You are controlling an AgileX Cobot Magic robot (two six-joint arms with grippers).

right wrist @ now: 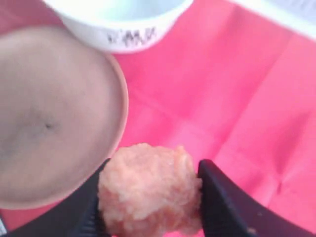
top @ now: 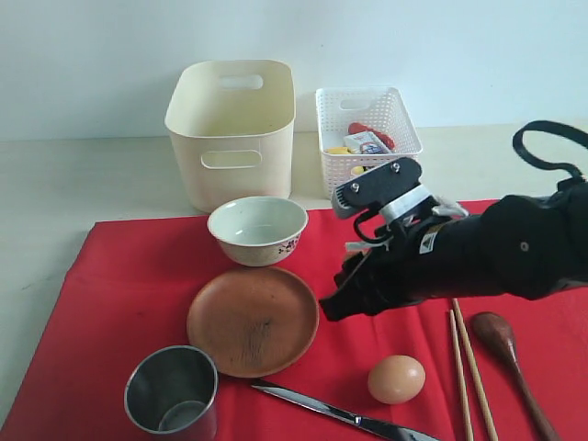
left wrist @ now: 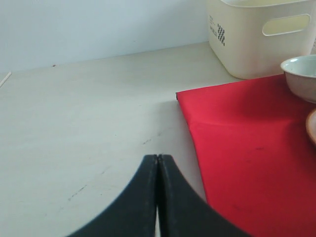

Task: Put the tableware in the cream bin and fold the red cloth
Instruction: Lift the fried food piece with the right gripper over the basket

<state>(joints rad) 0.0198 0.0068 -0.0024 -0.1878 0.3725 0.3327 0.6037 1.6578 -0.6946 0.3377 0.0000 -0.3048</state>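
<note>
Gripping is recorded at the right gripper (right wrist: 150, 197): its fingers (right wrist: 219, 197) are set partly open and are pressed against both sides of a pale orange lumpy piece (right wrist: 148, 190). This piece is held over the red cloth (top: 138, 276), just beside the right edge of the brown plate (top: 253, 320). In the exterior view the piece is hidden by the arm.

The left gripper (left wrist: 157, 160) is clenched, fingers flat together with nothing between them, over bare bench (left wrist: 74, 123) near the cloth's corner.

The cloth is spread flat. On it are found the plate, the white bowl (top: 257, 228) just behind it, the steel cup (top: 172, 390) at the front left, the knife (top: 322, 409) at the front, an egg (top: 396, 378), and the chopsticks (top: 469, 367) and dark spoon (top: 505, 344) to the right. The cream bin (top: 231, 129) is stood behind the cloth, beside a lattice basket (top: 367, 129).
</note>
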